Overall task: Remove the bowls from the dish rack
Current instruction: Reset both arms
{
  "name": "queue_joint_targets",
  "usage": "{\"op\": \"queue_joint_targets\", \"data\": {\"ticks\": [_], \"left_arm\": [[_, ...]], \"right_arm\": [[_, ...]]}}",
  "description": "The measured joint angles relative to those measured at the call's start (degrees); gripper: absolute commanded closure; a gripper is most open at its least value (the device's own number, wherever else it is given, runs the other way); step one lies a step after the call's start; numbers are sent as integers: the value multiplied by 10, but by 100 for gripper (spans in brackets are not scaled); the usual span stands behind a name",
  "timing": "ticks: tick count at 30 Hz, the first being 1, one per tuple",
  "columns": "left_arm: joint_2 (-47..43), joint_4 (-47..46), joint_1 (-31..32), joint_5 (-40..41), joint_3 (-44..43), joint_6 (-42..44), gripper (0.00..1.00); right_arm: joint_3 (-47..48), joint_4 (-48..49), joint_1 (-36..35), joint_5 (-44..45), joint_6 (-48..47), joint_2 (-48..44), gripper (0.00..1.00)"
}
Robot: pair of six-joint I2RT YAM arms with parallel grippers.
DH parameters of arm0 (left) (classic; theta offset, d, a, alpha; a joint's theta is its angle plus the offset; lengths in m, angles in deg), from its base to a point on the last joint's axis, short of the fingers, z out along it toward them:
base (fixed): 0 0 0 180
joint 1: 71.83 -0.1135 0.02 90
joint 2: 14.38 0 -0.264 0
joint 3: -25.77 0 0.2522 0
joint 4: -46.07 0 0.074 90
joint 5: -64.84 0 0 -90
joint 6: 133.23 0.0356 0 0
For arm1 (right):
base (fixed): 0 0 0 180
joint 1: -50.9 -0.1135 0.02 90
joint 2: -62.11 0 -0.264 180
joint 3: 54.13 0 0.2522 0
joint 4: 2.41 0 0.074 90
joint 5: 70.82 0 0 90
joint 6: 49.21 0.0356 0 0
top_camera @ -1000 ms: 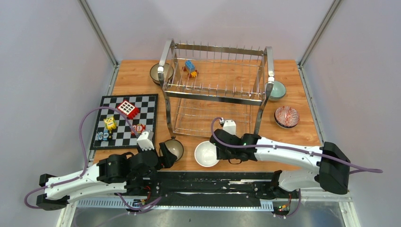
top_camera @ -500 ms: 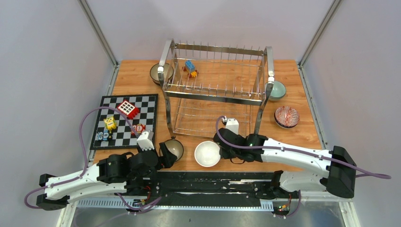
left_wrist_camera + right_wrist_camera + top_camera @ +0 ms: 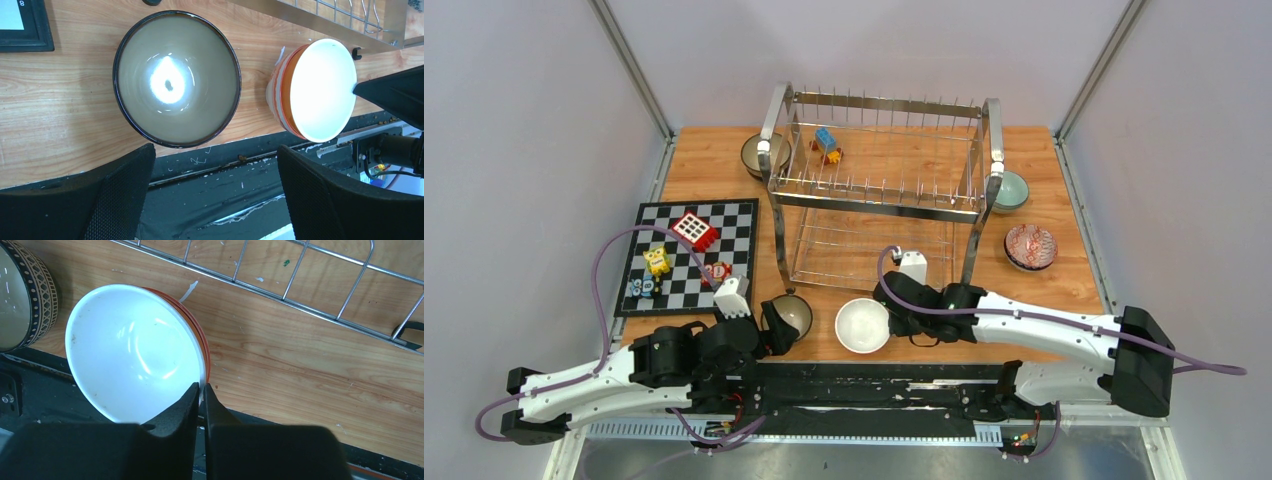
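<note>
In right wrist view, not overhead, right end effector [image 3: 201, 391] pinches orange-white bowl [image 3: 130, 350] rim.

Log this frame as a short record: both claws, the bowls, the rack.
right claw: shut on the rim of the orange-white bowl
left claw: open, over the dark-rimmed bowl
dish rack: no bowl visible in it
other bowls: brown bowl left of the rack; mint green bowl and red patterned bowl right of it
</note>
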Motion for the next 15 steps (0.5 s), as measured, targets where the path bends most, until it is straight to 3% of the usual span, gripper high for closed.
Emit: {"op": "queue_joint_targets", "data": {"ticks": [6, 11, 15], "left_arm": [[0, 0, 0, 0, 0, 0, 7], [0, 5, 0, 7, -2, 7, 6], [0, 19, 0, 25, -21, 32, 0]], "right_arm": [[-1, 1, 0, 0, 0, 0, 84], [0, 0, -2, 1, -24, -32, 59], [22, 2, -7, -14, -113, -84, 51]]}}
